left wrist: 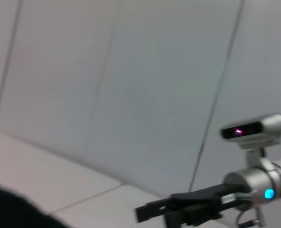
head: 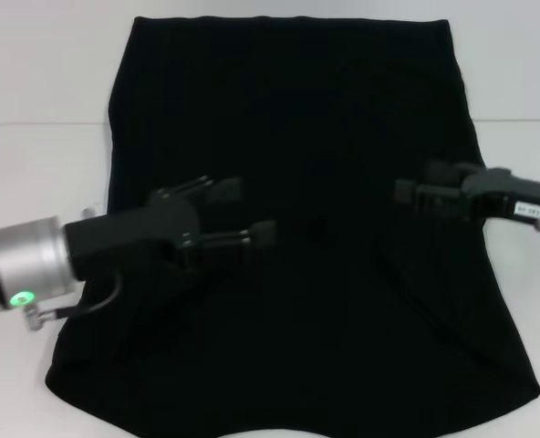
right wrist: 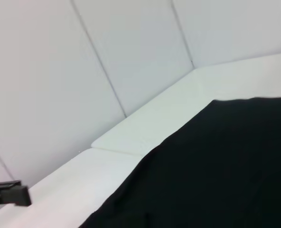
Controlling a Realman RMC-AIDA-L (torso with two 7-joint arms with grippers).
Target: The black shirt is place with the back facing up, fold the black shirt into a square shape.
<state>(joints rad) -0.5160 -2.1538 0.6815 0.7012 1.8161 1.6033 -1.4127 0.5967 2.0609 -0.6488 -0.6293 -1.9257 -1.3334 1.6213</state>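
Note:
The black shirt (head: pixel 297 119) lies flat on the white table (head: pixel 42 164), plain side up, with no print showing. My left gripper (head: pixel 243 213) hovers over the shirt's left middle, open, with nothing between its fingers. From the right, my right gripper (head: pixel 418 185) reaches over the shirt's right middle, also open and empty. The left wrist view shows a corner of the shirt (left wrist: pixel 7 211) and the right gripper (left wrist: pixel 154 216) farther off. Much of the right wrist view is filled by the shirt (right wrist: pixel 216 166), and a left fingertip (right wrist: pixel 12 194) shows at its edge.
Bare white table (head: pixel 516 146) borders the shirt on both sides. Pale wall panels (right wrist: pixel 131 57) rise behind the table's far edge. The right arm's silver wrist with its camera (left wrist: pixel 254 130) is in the left wrist view.

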